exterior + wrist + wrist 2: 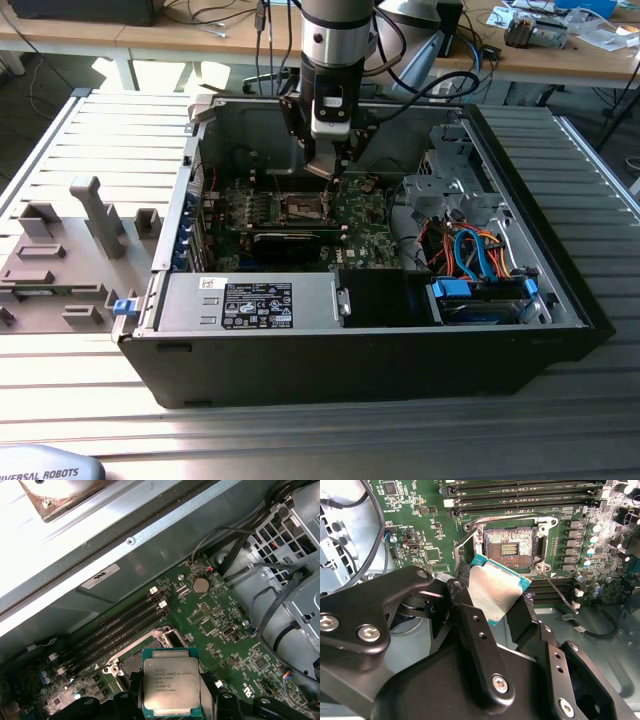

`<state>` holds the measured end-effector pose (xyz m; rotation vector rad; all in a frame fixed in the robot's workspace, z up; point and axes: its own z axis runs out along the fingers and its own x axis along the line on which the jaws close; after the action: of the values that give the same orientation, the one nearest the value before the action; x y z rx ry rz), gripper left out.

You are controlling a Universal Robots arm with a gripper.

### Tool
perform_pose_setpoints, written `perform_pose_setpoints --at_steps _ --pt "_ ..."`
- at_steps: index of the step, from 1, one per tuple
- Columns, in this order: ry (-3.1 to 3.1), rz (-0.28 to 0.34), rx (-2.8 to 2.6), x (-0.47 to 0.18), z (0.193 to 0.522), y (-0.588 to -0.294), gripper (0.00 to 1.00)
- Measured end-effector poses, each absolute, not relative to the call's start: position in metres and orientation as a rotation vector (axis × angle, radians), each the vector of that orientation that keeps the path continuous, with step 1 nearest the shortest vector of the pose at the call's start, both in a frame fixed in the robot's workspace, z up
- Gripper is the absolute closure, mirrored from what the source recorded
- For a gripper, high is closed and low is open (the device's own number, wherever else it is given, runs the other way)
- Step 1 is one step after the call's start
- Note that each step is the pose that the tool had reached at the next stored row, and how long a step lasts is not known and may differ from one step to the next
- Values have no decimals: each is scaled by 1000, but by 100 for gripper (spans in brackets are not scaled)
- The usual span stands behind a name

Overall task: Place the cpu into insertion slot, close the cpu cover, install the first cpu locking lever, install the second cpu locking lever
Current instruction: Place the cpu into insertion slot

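Note:
My gripper [492, 602] is shut on the cpu [497, 592], a small square chip with a silver top and a teal edge, pinched by its two sides between black fingers [465, 592]. The chip hangs tilted, above and just beside the insertion slot [512, 545], whose dark contact field lies bare inside a metal rim. In the first wrist view the cpu [171, 686] covers part of the slot [131, 662]. A thin locking lever [559, 594] sticks out free beside the socket. In the exterior view the gripper [330, 165] hovers over the slot [305, 208] inside the open computer case. I cannot make out the cpu cover.
Memory slots [520, 495] run along one side of the socket. A long black card [290, 242] lies just in front of it. A drive cage with cables [450, 170] is at the exterior view's right, and the power supply [250, 300] lies at the front. Case walls [190, 200] enclose the board.

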<state>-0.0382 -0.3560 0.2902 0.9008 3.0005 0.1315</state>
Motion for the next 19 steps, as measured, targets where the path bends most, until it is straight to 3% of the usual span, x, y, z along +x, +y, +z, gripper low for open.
perform_pose_setpoints --at_steps 19 --pt "2994 131 921 -38 289 -356 46"
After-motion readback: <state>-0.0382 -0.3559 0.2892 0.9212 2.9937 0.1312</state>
